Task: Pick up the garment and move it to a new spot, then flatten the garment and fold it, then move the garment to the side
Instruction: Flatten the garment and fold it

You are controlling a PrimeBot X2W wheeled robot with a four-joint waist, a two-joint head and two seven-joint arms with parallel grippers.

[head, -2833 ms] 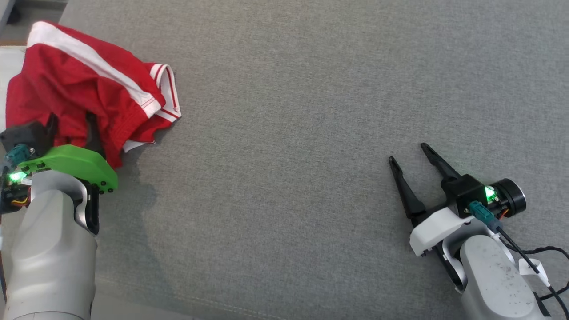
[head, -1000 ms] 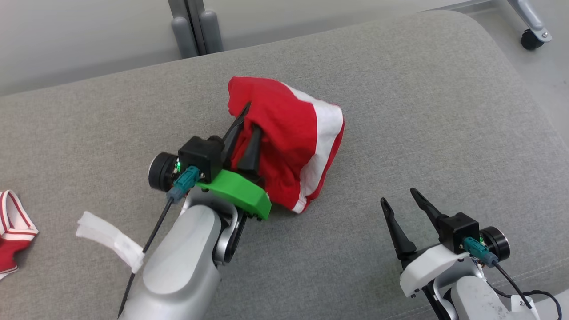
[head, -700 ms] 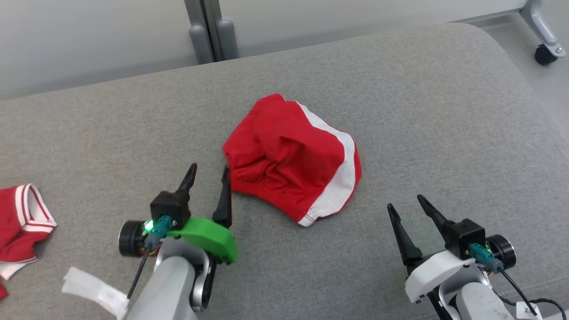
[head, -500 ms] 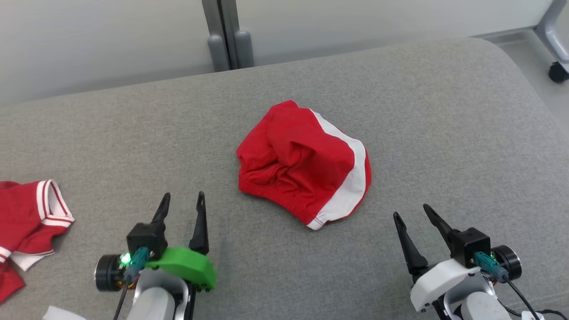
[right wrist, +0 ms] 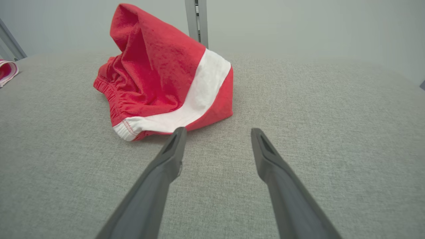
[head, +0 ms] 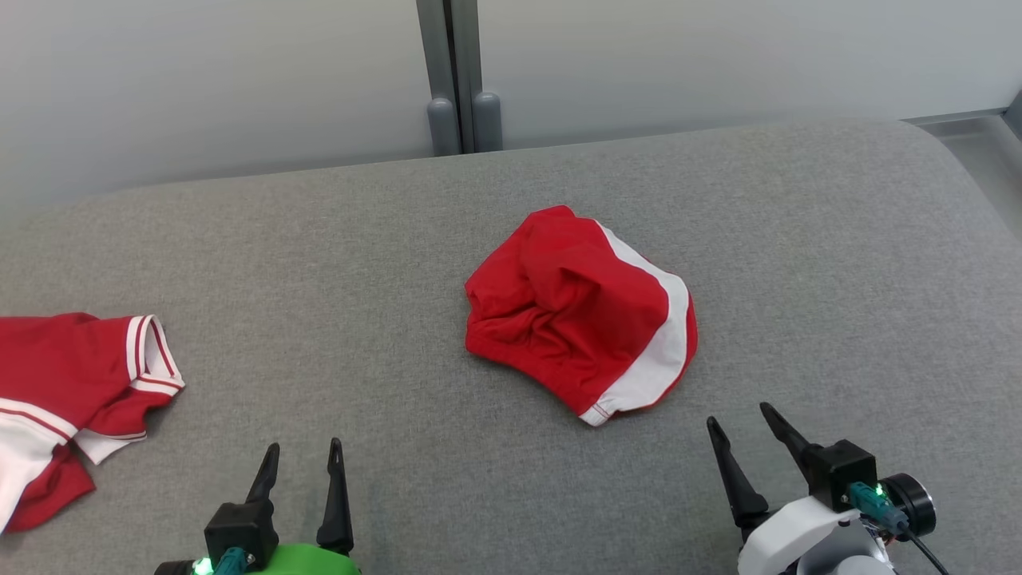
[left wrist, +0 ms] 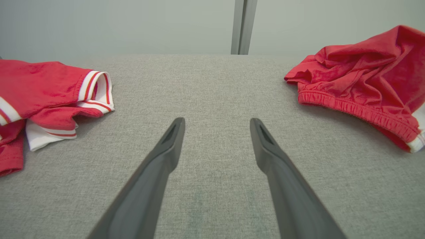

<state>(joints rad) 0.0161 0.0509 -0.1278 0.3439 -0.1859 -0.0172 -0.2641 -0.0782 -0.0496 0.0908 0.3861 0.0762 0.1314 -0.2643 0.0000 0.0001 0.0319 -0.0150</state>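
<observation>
We hold our left gripper (head: 304, 445) and right gripper (head: 738, 414) spread and empty, so the crumpled garment (head: 579, 307) lies free for flattening.

Soft, even, bright light falls from above, with no glare. The shorts (head: 575, 311) cast only a thin shadow along their lower edge at the head view's centre. That view is sharp throughout. Both wrist views stretch toward the edges, and the fingers (left wrist: 156, 172) go soft near the bottom. Green lamps (head: 878, 489) glow along the head view's bottom edge.
</observation>
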